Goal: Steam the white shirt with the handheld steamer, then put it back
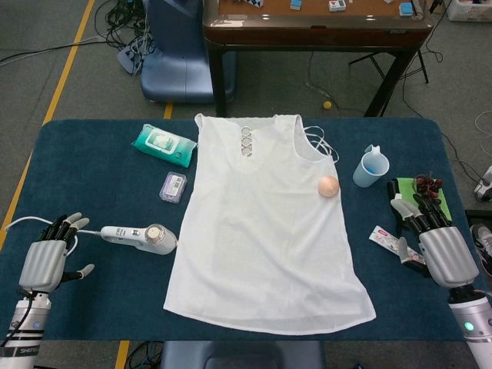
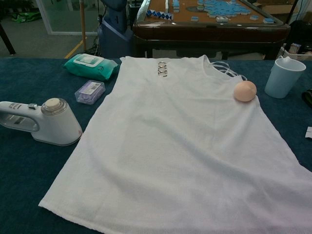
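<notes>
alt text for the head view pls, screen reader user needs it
A white shirt lies spread flat on a dark blue table, with the handheld steamer standing on its base just beyond the shirt's edge. The robot's left hand hovers open near the steamer; the right hand holds nothing. A peach ball sits on the shirt.

A white sleeveless fabric shirt lies spread flat on the blue table; a white plastic handheld steamer stands just beside its left edge.
</notes>
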You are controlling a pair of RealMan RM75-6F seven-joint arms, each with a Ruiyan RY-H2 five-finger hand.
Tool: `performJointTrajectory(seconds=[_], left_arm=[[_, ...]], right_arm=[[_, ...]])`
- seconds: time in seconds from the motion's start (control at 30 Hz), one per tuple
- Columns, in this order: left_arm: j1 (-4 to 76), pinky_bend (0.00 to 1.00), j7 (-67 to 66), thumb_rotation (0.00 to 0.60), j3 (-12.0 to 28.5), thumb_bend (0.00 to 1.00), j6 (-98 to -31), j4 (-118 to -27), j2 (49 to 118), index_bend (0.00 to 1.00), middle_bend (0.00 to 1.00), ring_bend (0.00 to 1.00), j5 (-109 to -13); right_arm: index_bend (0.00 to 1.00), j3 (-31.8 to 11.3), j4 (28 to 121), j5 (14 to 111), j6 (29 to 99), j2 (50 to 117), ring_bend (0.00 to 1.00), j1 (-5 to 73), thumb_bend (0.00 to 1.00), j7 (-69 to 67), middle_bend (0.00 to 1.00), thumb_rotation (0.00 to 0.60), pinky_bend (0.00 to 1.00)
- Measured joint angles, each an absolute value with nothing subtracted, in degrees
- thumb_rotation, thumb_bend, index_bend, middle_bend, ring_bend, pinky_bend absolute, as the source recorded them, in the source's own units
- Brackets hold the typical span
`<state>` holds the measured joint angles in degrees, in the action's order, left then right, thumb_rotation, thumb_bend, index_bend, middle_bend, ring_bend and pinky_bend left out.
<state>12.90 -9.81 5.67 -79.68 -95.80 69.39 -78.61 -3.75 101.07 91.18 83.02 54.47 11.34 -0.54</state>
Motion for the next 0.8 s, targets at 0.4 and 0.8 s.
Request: performJointTrajectory(seconds=[0.4,0.8], left_arm=[[16.2,0.15,-9.6,0.600,7.4,0.07,-76.2,-93.7,70.8,0.19,0.16,0.11,-78.1],[23.2,0.16,-12.4,0.600,8.4,0.08,-66.8,-86.9,76.6,0.21,0.20,0.14,-76.5]], right_arm=[[0.00,-6.0,102.1,91.0,83.6,52.5,0.01,12.3,0.65,1.6,0.16,0.542,0.09],[0.00,-6.5,102.3,90.2,83.3,51.6,0.01,12.3,0.65,1.8,0.16,0.542,0.09]])
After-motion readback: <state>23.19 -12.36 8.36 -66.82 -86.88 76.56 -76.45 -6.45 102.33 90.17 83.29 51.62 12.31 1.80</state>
